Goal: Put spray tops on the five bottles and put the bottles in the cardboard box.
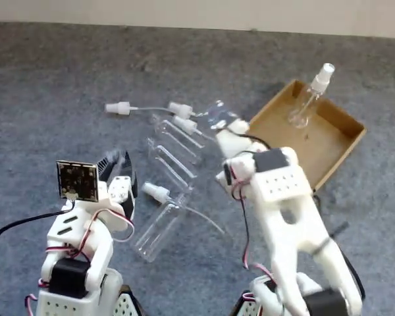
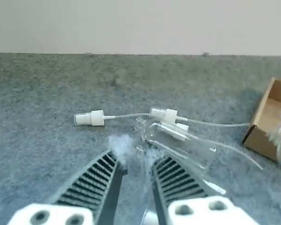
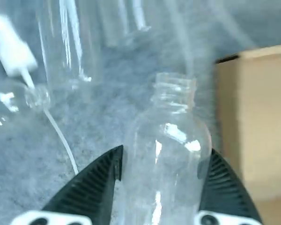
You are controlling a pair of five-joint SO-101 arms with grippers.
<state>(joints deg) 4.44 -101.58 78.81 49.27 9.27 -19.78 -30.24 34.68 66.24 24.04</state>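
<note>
My right gripper (image 3: 165,157) is shut on a clear bottle (image 3: 171,108) with a bare threaded neck, held just beside the cardboard box (image 3: 253,117). From above, this gripper (image 1: 229,131) and its bottle (image 1: 217,113) sit at the box's (image 1: 336,155) near-left wall. One bottle with a spray top (image 1: 309,92) stands inside the box. Three uncapped bottles (image 1: 174,135) (image 1: 172,163) (image 1: 157,229) lie on the carpet. Loose spray tops (image 1: 118,108) (image 1: 181,109) (image 1: 157,192) lie among them. My left gripper (image 1: 118,164) (image 2: 136,166) is open and empty, low over the carpet, short of a lying bottle (image 2: 178,140).
Grey carpet covers the whole work area. Thin dip tubes (image 2: 210,124) trail from the spray tops across the carpet toward the box corner (image 2: 264,126). A pale wall runs along the far edge.
</note>
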